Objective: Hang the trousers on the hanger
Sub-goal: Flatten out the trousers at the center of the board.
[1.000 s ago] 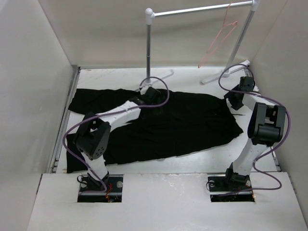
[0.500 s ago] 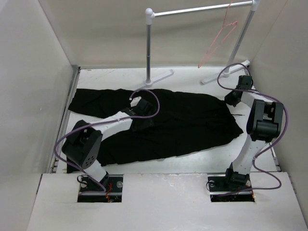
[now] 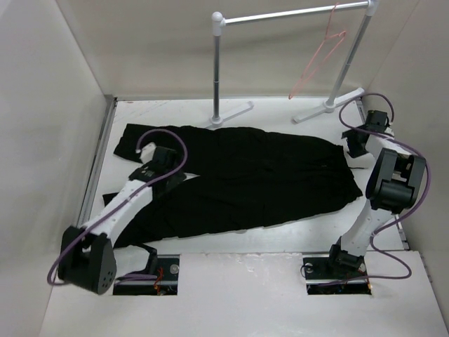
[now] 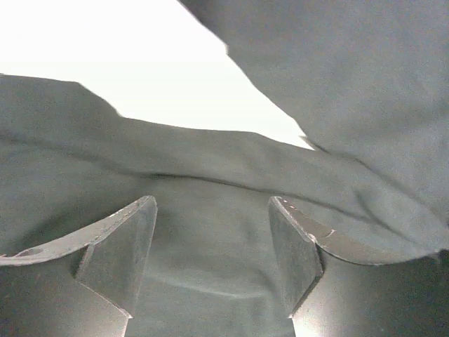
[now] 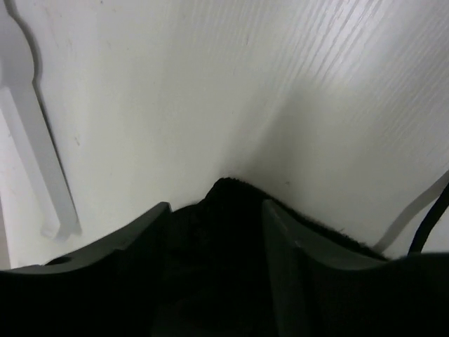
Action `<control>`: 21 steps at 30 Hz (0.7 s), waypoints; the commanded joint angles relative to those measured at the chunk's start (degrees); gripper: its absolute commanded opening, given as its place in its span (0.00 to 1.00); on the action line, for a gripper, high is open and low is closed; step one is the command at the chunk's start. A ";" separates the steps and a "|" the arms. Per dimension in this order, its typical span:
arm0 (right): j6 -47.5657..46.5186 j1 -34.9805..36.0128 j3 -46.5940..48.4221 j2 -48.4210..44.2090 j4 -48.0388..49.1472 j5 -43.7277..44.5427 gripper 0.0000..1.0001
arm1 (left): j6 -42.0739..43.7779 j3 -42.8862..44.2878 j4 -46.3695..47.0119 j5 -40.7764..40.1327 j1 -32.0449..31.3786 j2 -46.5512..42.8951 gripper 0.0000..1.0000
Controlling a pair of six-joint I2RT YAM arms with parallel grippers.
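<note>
The black trousers (image 3: 259,175) lie spread flat across the white table, legs to the left and waist to the right. My left gripper (image 3: 165,160) hovers over the left leg area. In the left wrist view it (image 4: 212,202) is open, with grey-looking trousers fabric (image 4: 210,253) lying under and between the fingers. My right gripper (image 3: 355,144) is at the garment's far right corner. Its jaws (image 5: 216,206) stand open, with a black fabric corner (image 5: 228,191) lying between them on the table. The pink hanger (image 3: 319,60) hangs from the rack bar at the back right.
The white tubular rack (image 3: 217,63) stands at the back, its feet (image 3: 235,110) on the table just beyond the trousers. One rack foot (image 5: 31,140) shows left of the right gripper. Enclosure walls (image 3: 42,140) close in on both sides. The right arm's purple cable (image 3: 403,151) loops near the right wall.
My left arm swung from the middle of the trousers out over the left leg. The right gripper moved further right and back, and the trousers' right edge shifted slightly right.
</note>
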 commanded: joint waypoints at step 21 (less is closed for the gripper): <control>2.44 43.80 -39.56 -61.31 -2.33 3.06 0.74 | -14.36 -4.69 -41.09 -1.61 50.29 -20.28 0.54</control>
